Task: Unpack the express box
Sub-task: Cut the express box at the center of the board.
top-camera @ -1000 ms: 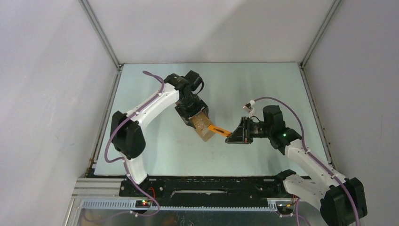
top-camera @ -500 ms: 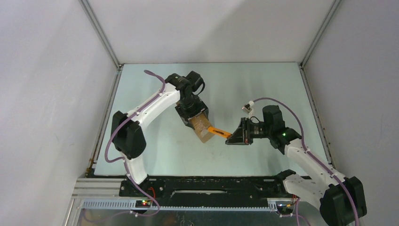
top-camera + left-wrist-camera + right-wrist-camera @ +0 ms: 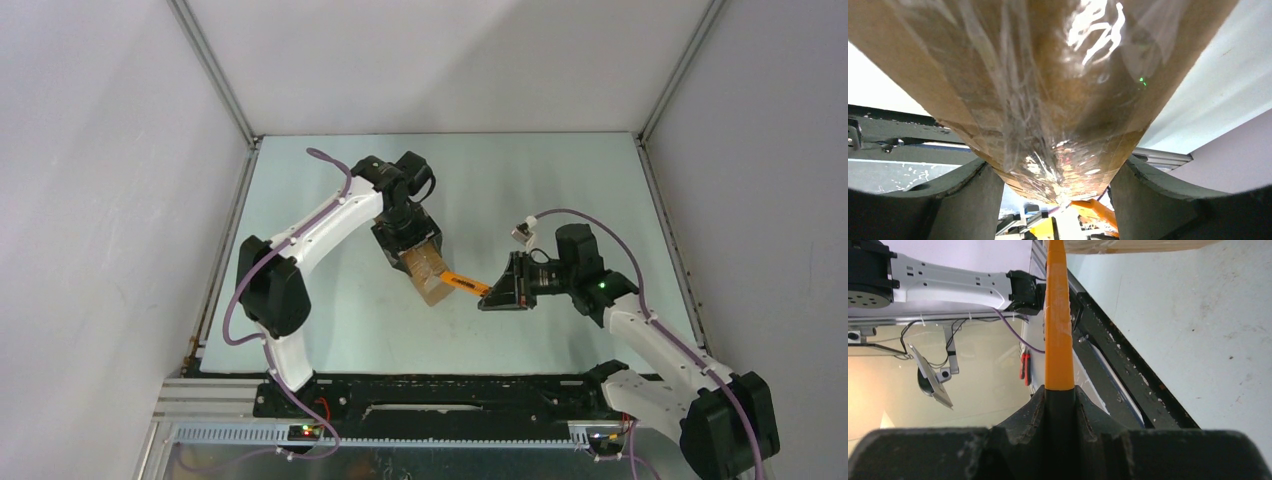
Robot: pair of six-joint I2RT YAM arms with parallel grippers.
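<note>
Left jaws clamp brown taped cardboard box (image 3: 428,274); right jaws pinch slim orange utility knife (image 3: 466,282). It could skid off glossy tape (image 3: 1038,115).

The box (image 3: 428,274) is a small brown cardboard parcel, its faces covered in clear, wrinkled tape that glints in the light. No flap shows open. It sits clamped between the two fingers of the left gripper (image 3: 1058,192), sticking out past their tips and tilted, with its free end pointing away from that gripper's wrist.
</note>
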